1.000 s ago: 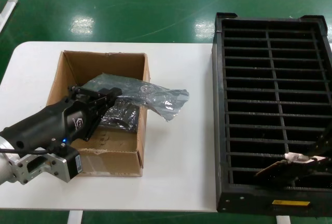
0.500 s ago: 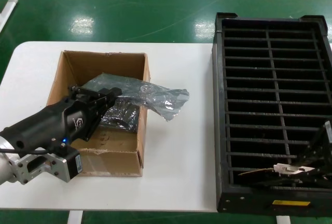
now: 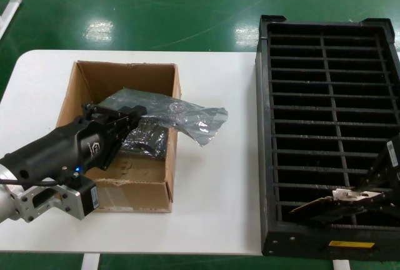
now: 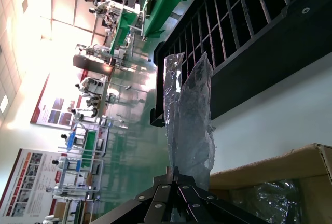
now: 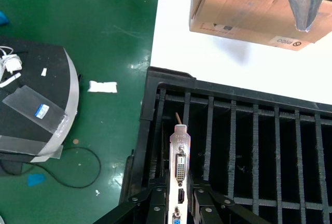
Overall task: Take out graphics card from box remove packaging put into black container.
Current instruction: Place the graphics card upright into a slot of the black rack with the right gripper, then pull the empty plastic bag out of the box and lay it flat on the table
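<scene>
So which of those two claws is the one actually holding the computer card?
The right gripper, low over the black container near its yellow-labelled rim, is shut on the graphics card. The left gripper, over the box, pinches only the packaging.

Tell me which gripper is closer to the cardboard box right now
Left. The left gripper is over the box, jaws shut on the packaging. The right gripper is far across the table, holding the graphics card over the black container.
</scene>
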`<action>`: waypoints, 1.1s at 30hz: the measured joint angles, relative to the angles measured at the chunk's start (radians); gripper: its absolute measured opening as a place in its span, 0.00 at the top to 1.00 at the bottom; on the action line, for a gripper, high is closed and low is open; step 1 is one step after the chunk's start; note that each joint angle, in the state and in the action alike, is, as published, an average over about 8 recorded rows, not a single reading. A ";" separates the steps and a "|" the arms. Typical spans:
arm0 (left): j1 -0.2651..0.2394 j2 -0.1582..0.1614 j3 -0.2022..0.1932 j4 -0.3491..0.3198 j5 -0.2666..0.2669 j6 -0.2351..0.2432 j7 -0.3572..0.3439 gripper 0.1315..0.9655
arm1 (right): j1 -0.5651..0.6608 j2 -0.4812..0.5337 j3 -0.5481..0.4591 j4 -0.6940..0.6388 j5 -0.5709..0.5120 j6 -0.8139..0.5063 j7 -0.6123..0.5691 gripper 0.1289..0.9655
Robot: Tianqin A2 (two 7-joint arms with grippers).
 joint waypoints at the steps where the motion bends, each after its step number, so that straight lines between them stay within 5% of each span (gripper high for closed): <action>1: 0.000 0.000 0.000 0.000 0.000 0.000 0.000 0.99 | 0.002 -0.001 0.000 -0.001 0.000 -0.001 -0.001 0.93; 18: 0.000 0.000 0.000 0.000 0.000 0.000 0.000 0.99 | -0.005 -0.029 0.003 -0.018 0.019 0.003 -0.016 0.84; 33: 0.000 0.000 0.000 0.000 0.000 0.000 0.000 0.99 | -0.067 -0.007 0.103 -0.028 0.068 0.143 -0.014 0.51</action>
